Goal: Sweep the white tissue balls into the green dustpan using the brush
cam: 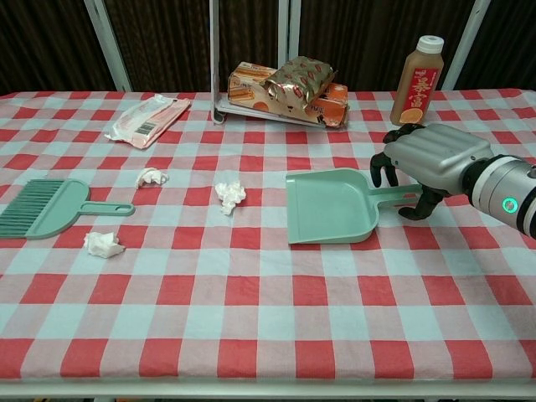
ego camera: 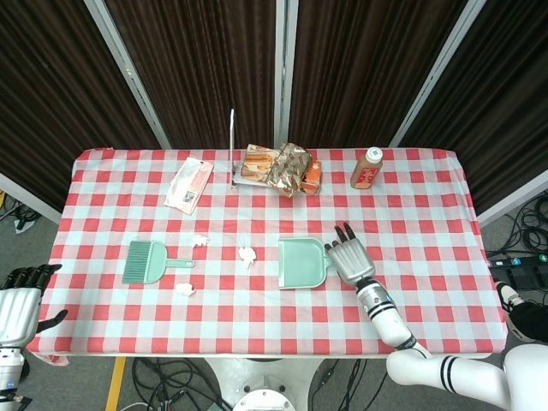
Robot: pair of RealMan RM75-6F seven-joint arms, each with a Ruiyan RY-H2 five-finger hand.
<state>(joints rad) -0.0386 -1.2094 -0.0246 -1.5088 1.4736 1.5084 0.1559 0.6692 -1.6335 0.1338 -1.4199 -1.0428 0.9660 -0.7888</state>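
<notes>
Right hand (cam: 429, 161) sits over the handle of the green dustpan (cam: 331, 205) at table centre-right, fingers curled down around the handle but cannot tell if it actually grips it. Left hand (ego camera: 19, 304) is off the table's left edge near the front corner, fingers apart, holding nothing. Brush (cam: 46, 207) lies far left, well apart from both hands, with three white tissue balls (cam: 229, 194) scattered between it and the dustpan.
</notes>
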